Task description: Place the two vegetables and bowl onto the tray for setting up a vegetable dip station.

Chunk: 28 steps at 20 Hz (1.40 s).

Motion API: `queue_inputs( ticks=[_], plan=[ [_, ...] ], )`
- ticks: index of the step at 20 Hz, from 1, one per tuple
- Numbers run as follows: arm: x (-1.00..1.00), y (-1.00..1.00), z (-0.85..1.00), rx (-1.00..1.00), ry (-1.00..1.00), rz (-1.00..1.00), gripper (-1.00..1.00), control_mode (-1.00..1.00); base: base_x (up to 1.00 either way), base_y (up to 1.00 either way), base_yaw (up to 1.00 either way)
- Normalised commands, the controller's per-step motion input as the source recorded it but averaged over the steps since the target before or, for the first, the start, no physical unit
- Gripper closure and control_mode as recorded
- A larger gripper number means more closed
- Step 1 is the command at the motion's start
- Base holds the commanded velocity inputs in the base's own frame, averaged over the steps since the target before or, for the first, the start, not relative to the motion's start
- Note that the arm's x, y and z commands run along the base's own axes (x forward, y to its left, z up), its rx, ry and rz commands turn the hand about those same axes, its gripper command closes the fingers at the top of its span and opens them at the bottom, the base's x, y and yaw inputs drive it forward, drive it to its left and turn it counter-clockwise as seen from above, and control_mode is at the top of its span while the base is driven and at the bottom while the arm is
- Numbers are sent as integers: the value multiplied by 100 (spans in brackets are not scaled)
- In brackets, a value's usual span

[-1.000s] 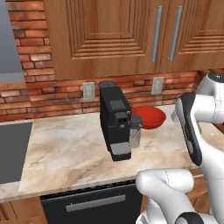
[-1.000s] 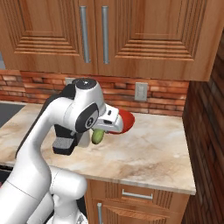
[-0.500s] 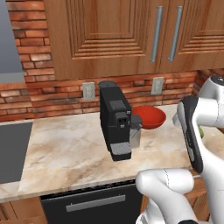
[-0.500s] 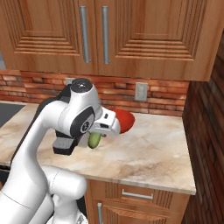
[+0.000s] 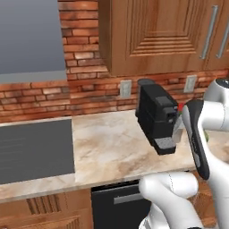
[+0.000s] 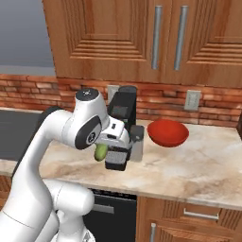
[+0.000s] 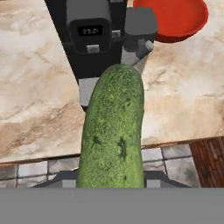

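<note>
On the far left we have the dark stovetop (image 5: 36, 150), set flush into the marbled table (image 5: 112, 143). A grey panel (image 5: 31, 38) hangs on the brick wall above it. Moving right along the table, we come to the black coffee machine (image 6: 121, 127), standing upright against the brick backsplash with a grey container (image 6: 137, 142) at its right side.

Just in front of that machine, we see the hand (image 6: 106, 150) raised above the table's front edge, and it is pinching the cucumber (image 7: 113, 131). In the hand view the green cucumber runs up from between the fingers and points toward the coffee machine, its rounded tip overlapping the machine's base. In the right base view, the cucumber's green end pokes out below the white wrist, held clear of the table.

Further right, the red bowl (image 6: 168, 132) rests on the table, just beside the coffee machine and close to the backsplash. It sits apart from the hand and the cucumber. In the left base view we catch just a sliver of the bowl's red behind the arm.

Above all this run the wooden cabinets (image 6: 142, 38), with two wall sockets (image 6: 192, 100) on the brick below.
</note>
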Motion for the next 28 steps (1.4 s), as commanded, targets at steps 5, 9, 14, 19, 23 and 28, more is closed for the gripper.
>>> queue_inputs(
  ticks=[5,9,14,19,23,28],
  plan=[
    [0,0,0,0,0,0,100,100,-37,100,-2],
    [0,0,0,0,0,0,100,100,-39,100,0],
    [0,0,0,0,0,0,100,100,-11,100,0],
    [0,0,0,0,0,0,100,100,0,100,0],
    [0,0,0,0,0,0,100,100,0,100,0],
    [0,0,0,0,0,0,100,100,-2,100,0]
  ],
)
